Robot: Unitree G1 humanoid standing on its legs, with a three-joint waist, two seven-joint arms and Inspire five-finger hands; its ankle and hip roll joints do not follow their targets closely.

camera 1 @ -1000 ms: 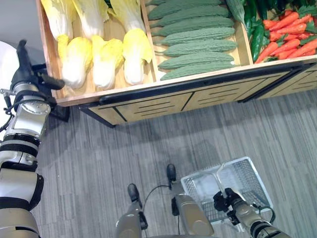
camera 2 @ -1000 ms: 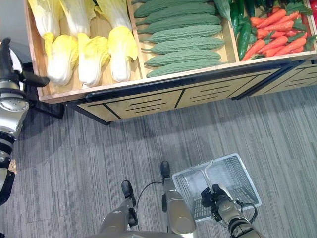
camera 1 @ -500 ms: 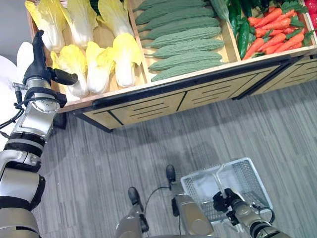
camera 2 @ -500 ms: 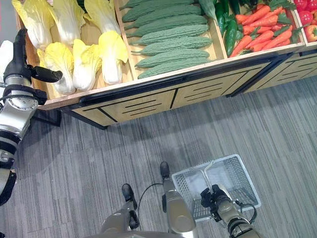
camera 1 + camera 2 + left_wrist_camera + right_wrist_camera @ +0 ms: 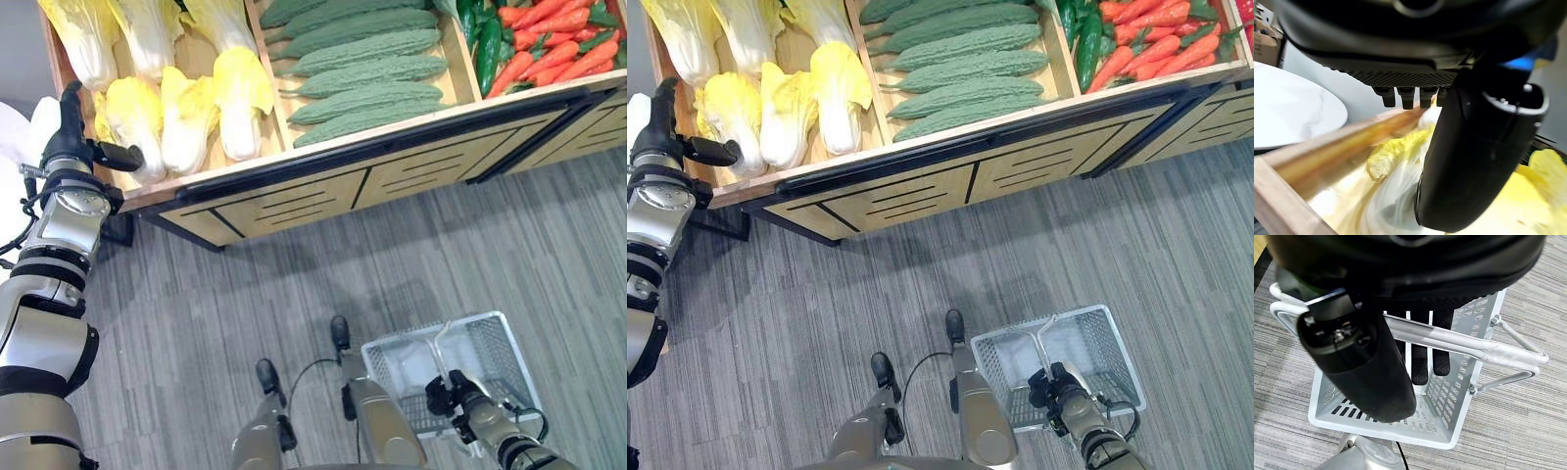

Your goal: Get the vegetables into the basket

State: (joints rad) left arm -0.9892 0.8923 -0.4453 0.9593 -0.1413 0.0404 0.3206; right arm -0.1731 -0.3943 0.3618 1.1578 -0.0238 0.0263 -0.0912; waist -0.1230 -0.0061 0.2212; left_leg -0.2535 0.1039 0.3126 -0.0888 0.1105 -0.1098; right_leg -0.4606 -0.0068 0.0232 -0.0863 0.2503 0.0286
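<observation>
Pale yellow napa cabbages (image 5: 132, 113) fill the left bin of a wooden produce stand (image 5: 294, 196); bitter gourds (image 5: 362, 69), green peppers (image 5: 487, 59) and carrots (image 5: 558, 49) lie in the bins to the right. My left hand (image 5: 71, 147) is open at the cabbage bin's left wall, fingers straight and thumb pointing at the nearest cabbage (image 5: 1396, 152). Low on the right, my right hand (image 5: 448, 397) is shut on the handle (image 5: 1449, 342) of a light grey plastic basket (image 5: 490, 328) hanging above the floor. The basket (image 5: 1327, 411) holds no vegetables.
A white round table (image 5: 15, 127) stands left of the stand, just behind my left hand. Grey carpet floor (image 5: 441, 255) lies open between the stand's drawer fronts and the basket.
The camera has shifted. My left hand has moved in from outside the bin's left wall, so its thumb now reaches over the rim near the cabbage. The right hand still holds the basket.
</observation>
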